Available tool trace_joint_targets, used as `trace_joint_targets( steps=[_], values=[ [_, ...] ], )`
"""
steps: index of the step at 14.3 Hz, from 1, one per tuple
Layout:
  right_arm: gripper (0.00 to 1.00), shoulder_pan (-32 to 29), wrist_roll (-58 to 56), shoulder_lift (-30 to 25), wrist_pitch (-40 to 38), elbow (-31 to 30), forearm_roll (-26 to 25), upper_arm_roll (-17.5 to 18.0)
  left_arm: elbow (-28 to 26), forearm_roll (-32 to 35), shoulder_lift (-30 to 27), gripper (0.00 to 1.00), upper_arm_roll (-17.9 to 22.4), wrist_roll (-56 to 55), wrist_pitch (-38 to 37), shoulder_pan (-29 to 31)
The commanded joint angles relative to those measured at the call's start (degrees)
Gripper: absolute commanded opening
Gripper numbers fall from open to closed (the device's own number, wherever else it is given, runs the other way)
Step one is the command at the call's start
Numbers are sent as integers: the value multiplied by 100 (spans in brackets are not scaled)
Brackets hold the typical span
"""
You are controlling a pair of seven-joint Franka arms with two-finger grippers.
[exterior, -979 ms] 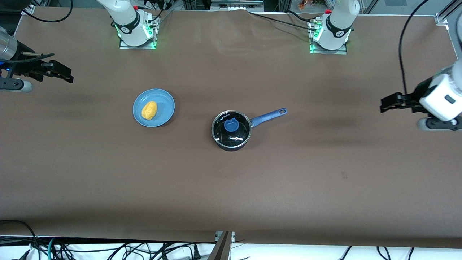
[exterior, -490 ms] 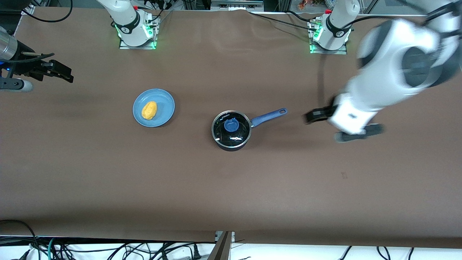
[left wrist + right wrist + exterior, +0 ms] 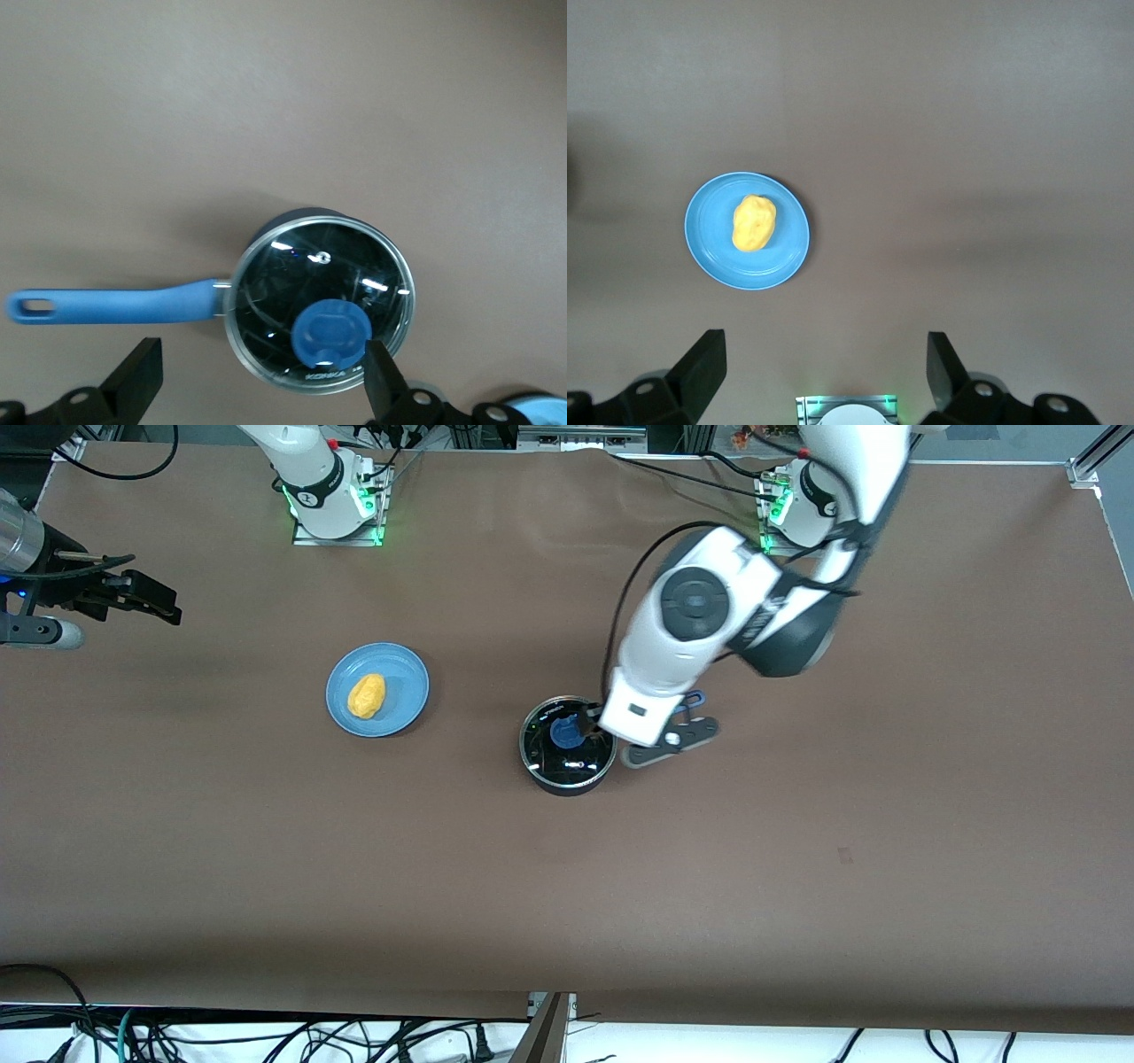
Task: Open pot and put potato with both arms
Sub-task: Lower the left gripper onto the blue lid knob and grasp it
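Observation:
The black pot [image 3: 567,757] stands mid-table with its glass lid on and the blue knob [image 3: 565,732] on top. My left gripper [image 3: 592,729] hangs open over the pot's rim, on the handle side. In the left wrist view the pot [image 3: 275,266], knob [image 3: 330,334] and blue handle [image 3: 115,305] show. The left gripper [image 3: 261,381] straddles the lid's edge, and one finger [image 3: 383,379] is beside the knob. The yellow potato [image 3: 366,695] lies on a blue plate [image 3: 403,682]; both also show in the right wrist view, potato [image 3: 754,222] and plate [image 3: 709,257]. My right gripper [image 3: 170,611] waits open at the right arm's end [image 3: 824,363].
The arm bases [image 3: 337,505] [image 3: 806,514] stand along the table's edge farthest from the front camera. The left arm's hand covers most of the pot handle, and only its tip [image 3: 695,697] shows. Cables lie off the table's near edge.
The left arm has swung from the left arm's end of the table to over the pot. The right arm, pot and potato have not moved.

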Motion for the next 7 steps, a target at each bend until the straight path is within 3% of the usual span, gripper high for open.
trace_joint_targets(
  steps=[1,7],
  values=[
    [100,-46,-27,-106,-78,-38,-42,40,574,408,592,100,84,-418,3,-387],
    [100,-46,-27,-106,-78,-38,-33,40,522,892,1085,100,110,-894,557,-801]
  ],
)
